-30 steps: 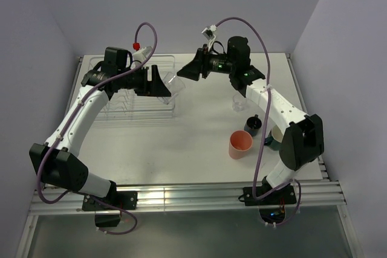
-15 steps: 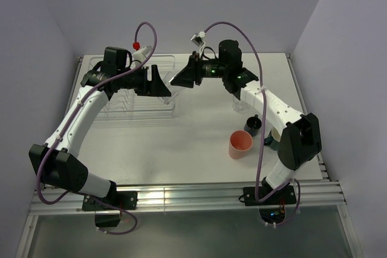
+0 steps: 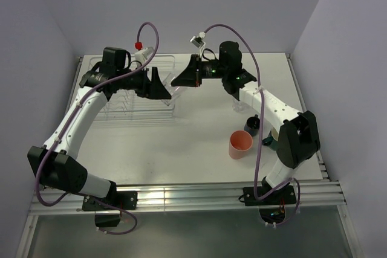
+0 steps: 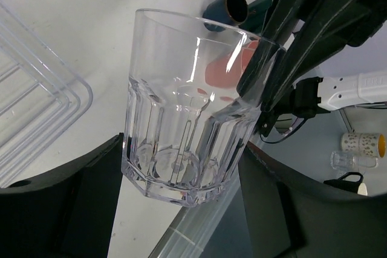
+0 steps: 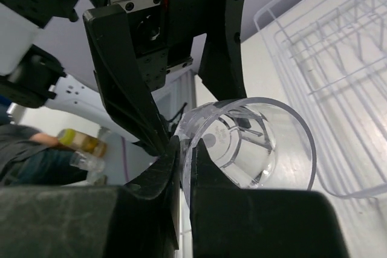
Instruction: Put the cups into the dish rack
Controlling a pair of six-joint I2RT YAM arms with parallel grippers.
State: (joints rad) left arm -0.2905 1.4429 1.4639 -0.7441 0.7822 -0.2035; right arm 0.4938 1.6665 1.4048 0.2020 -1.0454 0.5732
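White worktop, plain surface. Pale lilac walls on three sides. Dish rack sat at 10 o'clock, with the left arm crossing above it. Clear tumbler was off the surface, tilted, just past the rack's 3 o'clock edge. Left claw grasped its base from both sides. Right claw was clenched on its rim, one finger inside, one outside. At 4 o'clock stood the pink tumbler, navy mug and second clear glass, near one another. Teal mug was partly hidden behind the right forearm.
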